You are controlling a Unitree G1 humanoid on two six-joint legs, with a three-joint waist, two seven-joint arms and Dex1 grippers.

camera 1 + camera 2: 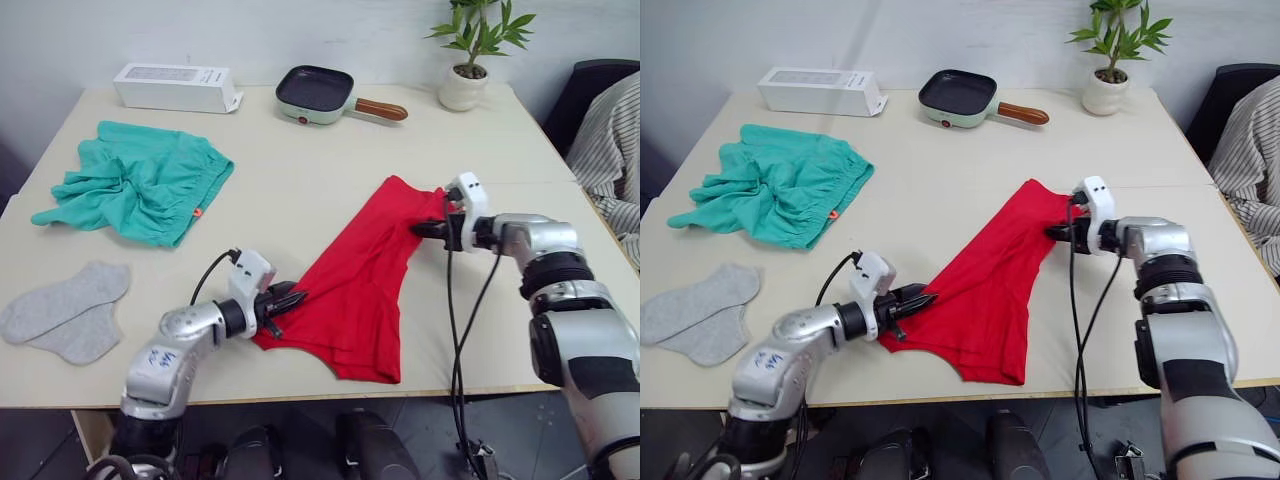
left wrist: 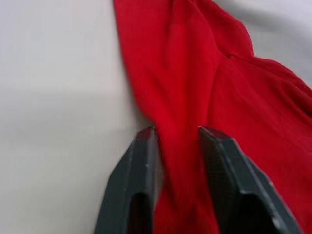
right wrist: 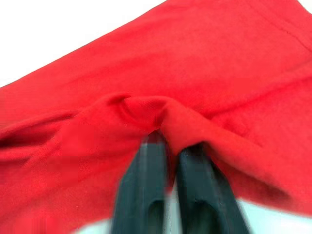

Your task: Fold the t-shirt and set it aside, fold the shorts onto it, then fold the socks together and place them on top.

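Left gripper [image 1: 292, 298] and right gripper [image 1: 428, 229] each letting go of an edge of the red t-shirt [image 1: 355, 285]; move both grippers to new places on it, leaving the cloth where it lies.

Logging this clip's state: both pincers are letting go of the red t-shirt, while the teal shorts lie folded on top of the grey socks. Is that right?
Not quite. The head views show the shorts lying crumpled apart from the socks, farther back on the table. The rest holds: the left pincer and right pincer are both letting go of the t-shirt.
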